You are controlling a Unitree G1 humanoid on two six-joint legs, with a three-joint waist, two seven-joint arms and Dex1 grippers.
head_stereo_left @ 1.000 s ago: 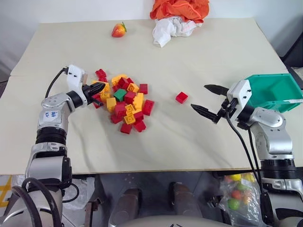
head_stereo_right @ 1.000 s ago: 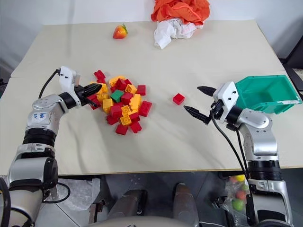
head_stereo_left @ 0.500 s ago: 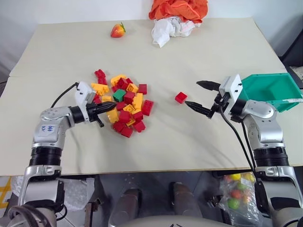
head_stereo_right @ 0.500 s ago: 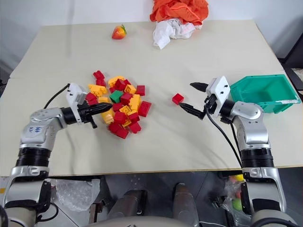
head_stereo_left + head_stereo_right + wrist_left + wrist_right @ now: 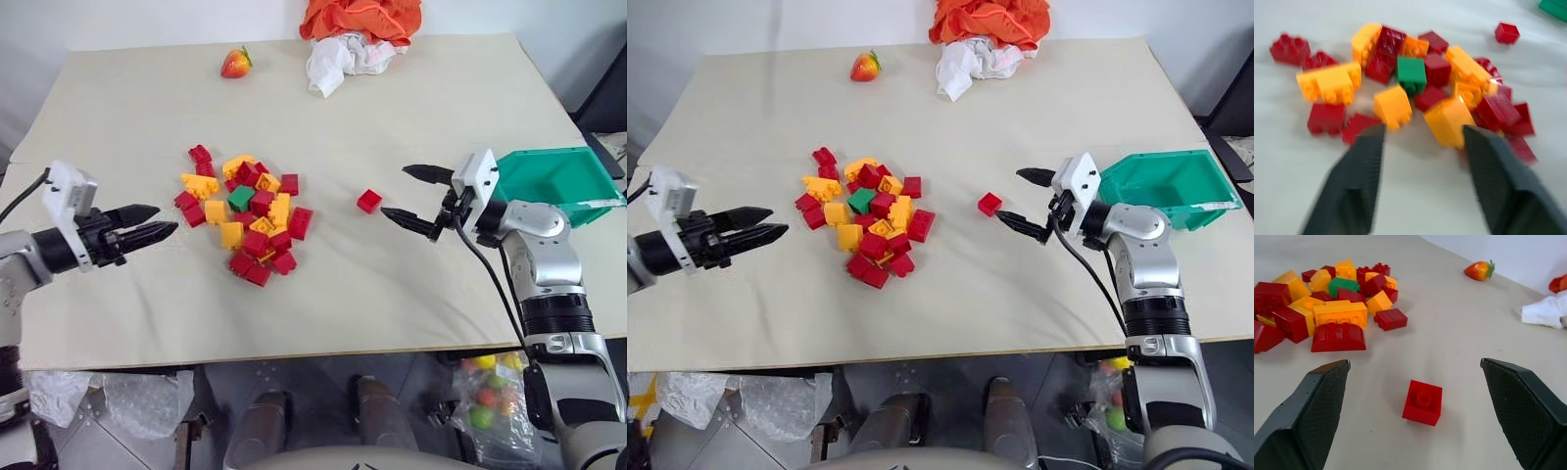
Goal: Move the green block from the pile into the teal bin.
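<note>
On the bench (image 5: pixel 470 117), the left gripper (image 5: pixel 155 222) hangs partly open and empty, apart from the pile (image 5: pixel 245 215). The green block (image 5: pixel 241 198) lies in the pile. The right gripper (image 5: pixel 415 197) gapes wide, empty, beside a lone red block (image 5: pixel 369 201); the teal bin (image 5: pixel 554 183) is far right.

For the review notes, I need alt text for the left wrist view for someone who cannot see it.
The green block sits among the red and yellow-orange bricks of the pile, with the left gripper open just short of the heap and holding nothing. A lone red brick lies apart beyond the pile.
</note>
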